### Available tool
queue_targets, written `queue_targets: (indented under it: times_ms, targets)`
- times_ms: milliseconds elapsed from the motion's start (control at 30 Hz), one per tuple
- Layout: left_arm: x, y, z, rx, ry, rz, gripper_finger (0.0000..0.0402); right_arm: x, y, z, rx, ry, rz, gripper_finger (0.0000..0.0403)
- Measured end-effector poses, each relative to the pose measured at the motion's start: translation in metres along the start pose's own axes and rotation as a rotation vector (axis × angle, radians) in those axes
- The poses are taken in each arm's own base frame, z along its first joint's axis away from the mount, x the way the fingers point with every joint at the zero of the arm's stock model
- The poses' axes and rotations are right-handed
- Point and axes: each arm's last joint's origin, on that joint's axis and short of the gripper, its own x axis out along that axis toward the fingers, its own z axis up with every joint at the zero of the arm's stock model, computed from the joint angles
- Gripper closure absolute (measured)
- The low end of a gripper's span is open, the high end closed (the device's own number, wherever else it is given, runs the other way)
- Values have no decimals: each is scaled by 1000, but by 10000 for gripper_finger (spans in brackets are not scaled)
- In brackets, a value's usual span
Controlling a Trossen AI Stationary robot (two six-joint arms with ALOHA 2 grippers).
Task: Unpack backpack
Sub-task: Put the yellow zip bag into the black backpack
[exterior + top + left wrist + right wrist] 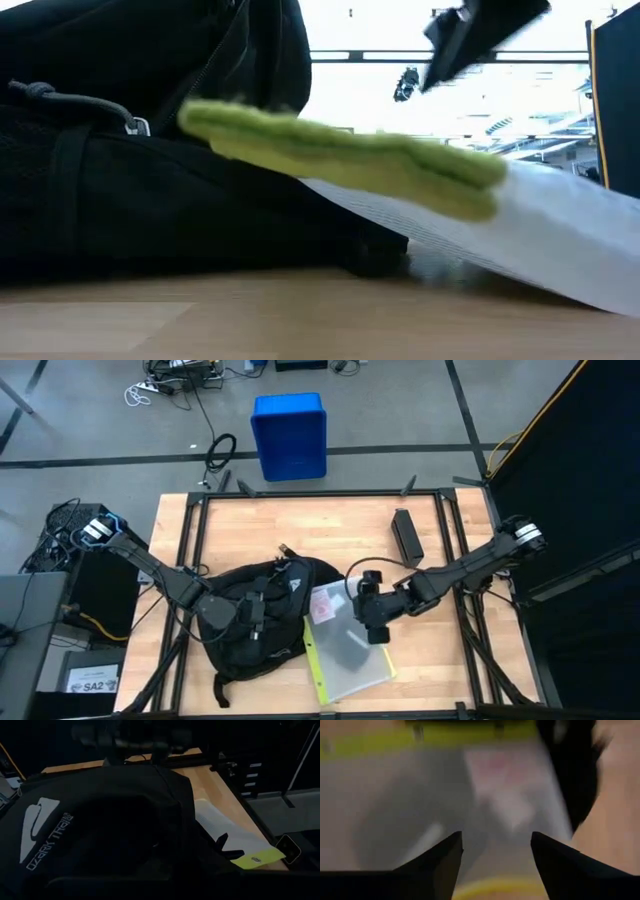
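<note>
- Fingers: my right gripper (496, 860) open over pouch (350, 655); left gripper (250, 610) shut on backpack (255, 600), I judge.
- Backpack soft, floppy (grab strap/seam).

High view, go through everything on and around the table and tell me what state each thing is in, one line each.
backpack: standing up bulky on the table, left gripper shut, holding up its upper part.
clear pouch with green edge: out of the backpack, lying beside it.
right gripper: fingers apart above the pouch, holding nothing.
black case: lying untouched on the table.
blue bin: on the floor, upright.
</note>
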Motion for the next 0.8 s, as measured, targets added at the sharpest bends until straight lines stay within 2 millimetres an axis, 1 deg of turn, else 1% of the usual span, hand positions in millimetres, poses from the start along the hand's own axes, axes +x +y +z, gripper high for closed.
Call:
queue_targets:
  times_ms: [133, 233, 367, 433, 533, 633, 733, 800]
  targets:
    - [0, 0, 0, 0, -4, -2, 401, 21, 3, -25, 59, 104, 57, 232]
    - [0, 0, 1, -3, -8, -14, 401, 41, 3, -38, 84, 119, 106, 267]
    - [0, 0, 1, -3, -11, -27, 401, 66, -3, -42, 117, 74, 132, 312]
    - [0, -1, 2, -5, -15, -34, 401, 77, -8, -39, 110, 56, 143, 331]
    - [0, -1, 2, -4, -12, -53, 401, 93, -15, -29, 90, -9, 186, 356]
    - [0, -2, 2, -4, -9, -81, 401, 106, -24, -14, 79, -93, 241, 375]
    - [0, -3, 2, -6, -7, -102, 401, 114, -36, 3, 82, -170, 248, 386]
    - [0, -3, 1, -8, -5, -105, 401, 114, -43, 13, 76, -207, 235, 390]
